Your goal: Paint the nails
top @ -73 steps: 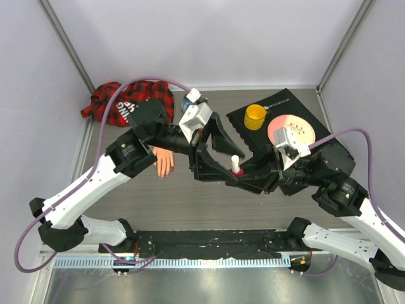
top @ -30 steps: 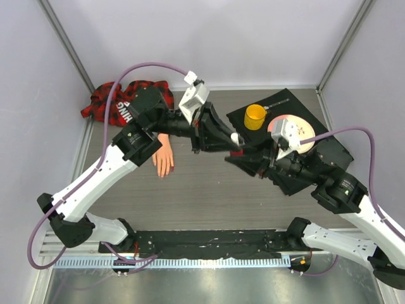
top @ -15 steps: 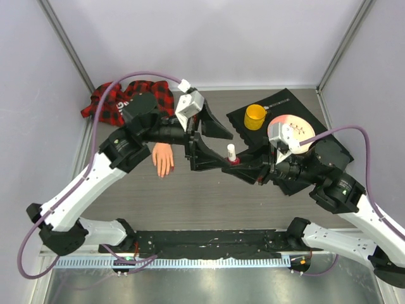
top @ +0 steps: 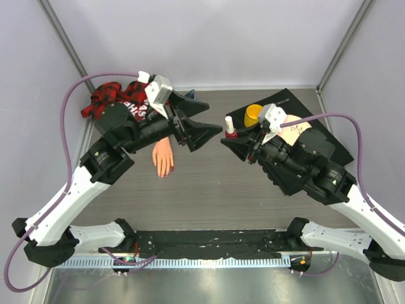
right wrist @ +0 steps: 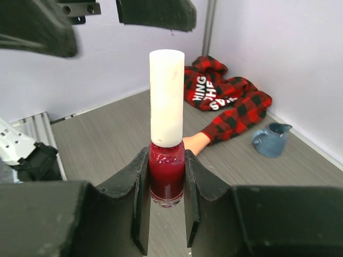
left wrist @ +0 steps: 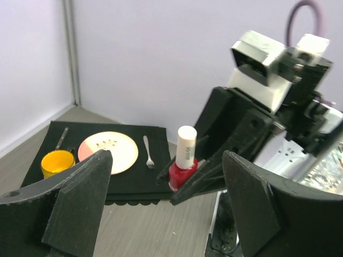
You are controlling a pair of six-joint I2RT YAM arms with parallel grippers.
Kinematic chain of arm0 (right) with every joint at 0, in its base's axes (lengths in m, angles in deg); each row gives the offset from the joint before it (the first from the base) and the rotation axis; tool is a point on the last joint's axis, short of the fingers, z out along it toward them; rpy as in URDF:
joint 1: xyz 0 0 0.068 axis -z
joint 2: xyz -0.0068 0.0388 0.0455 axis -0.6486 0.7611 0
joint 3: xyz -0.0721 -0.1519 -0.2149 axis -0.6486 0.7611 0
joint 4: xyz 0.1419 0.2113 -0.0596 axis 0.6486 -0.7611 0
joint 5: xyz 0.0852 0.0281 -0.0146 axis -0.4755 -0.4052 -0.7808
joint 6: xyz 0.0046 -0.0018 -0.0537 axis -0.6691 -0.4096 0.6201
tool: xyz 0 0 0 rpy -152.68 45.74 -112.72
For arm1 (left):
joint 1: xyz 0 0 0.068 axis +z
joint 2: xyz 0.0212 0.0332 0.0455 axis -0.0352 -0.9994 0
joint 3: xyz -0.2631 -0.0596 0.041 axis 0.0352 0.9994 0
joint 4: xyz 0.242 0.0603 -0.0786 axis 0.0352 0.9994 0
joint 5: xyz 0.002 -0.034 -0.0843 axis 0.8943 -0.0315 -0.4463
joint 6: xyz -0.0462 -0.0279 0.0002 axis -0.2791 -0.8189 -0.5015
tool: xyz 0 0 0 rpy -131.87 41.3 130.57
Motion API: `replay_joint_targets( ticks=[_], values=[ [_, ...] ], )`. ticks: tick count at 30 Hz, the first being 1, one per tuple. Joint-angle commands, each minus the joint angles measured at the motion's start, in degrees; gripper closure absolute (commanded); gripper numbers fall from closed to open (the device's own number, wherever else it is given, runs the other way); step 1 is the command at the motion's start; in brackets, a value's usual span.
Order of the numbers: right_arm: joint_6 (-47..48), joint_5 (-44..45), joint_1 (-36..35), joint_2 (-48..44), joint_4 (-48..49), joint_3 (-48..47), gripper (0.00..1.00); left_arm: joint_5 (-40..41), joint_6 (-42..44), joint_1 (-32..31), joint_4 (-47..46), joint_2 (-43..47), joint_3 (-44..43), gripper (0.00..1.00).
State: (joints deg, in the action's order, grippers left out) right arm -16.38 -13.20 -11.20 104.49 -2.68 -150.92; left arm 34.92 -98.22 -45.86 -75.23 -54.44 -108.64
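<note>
The right end effector (right wrist: 165,156) is closed on the red glass body of the polish bottle (right wrist: 166,176) and holds it upright in the air, over the middle of the desk (top: 209,190) toward the far edge. The white cap (right wrist: 166,96) is on the bottle. The left end effector (left wrist: 167,159) is wide open and holds nothing; it faces the bottle and is apart from it.

The mannequin hand (top: 163,158) lies flat on the left half of the desk. Its plaid sleeve (top: 120,101) reaches to the far left corner, and its fingers point to the near edge. The nails are small and red.

I think the main danger is at the cap. If the left end effector closes off-centre, it can push the bottle sideways, and the round, smooth glass can slip or turn between the right fingers (right wrist: 140,187). The cap then does not unscrew, or the bottle falls onto the desk. The two arms also work very near each other here, so they can knock together. Once the bottle is open, any tilt can spill polish on the desk or the sleeve.
</note>
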Motion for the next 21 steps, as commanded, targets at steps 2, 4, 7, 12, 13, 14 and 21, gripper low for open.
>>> replay_joint_targets(
  ticks=[2, 4, 7, 12, 13, 14, 21],
  values=[
    [1.5, 4.8, 0.0, 0.3, 2.2, -2.8, 0.99, 5.4, -2.2, 0.1, -6.8, -3.2, 0.3, 0.17],
    [1.5, 4.9, 0.0, 0.6, 2.1, -2.6, 0.99, 4.1, -3.0, 0.2, -7.6, -4.8, -0.5, 0.19],
    [1.5, 4.9, 0.0, 0.8, 2.4, -2.6, 0.99, 3.5, -4.1, -0.3, -8.5, -6.4, -0.8, 0.22],
    [1.3, 4.9, 0.0, 1.1, 2.4, -2.6, 0.99, 0.2, -6.7, -0.7, -10.9, -8.0, -0.5, 0.28],
    [1.2, 4.9, 0.0, 1.1, 2.5, -2.6, 0.99, -0.3, -7.1, -0.8, -11.0, -8.3, -0.6, 0.29],
    [0.9, 4.8, 0.0, 1.0, 2.3, -2.7, 0.99, -1.1, -7.1, -1.0, -11.0, -8.5, -0.7, 0.31],
    [0.0, 4.5, 0.0, -0.2, 2.4, -2.9, 0.99, -6.6, -7.9, -1.0, -7.3, -9.7, -2.3, 0.5]
  ],
)
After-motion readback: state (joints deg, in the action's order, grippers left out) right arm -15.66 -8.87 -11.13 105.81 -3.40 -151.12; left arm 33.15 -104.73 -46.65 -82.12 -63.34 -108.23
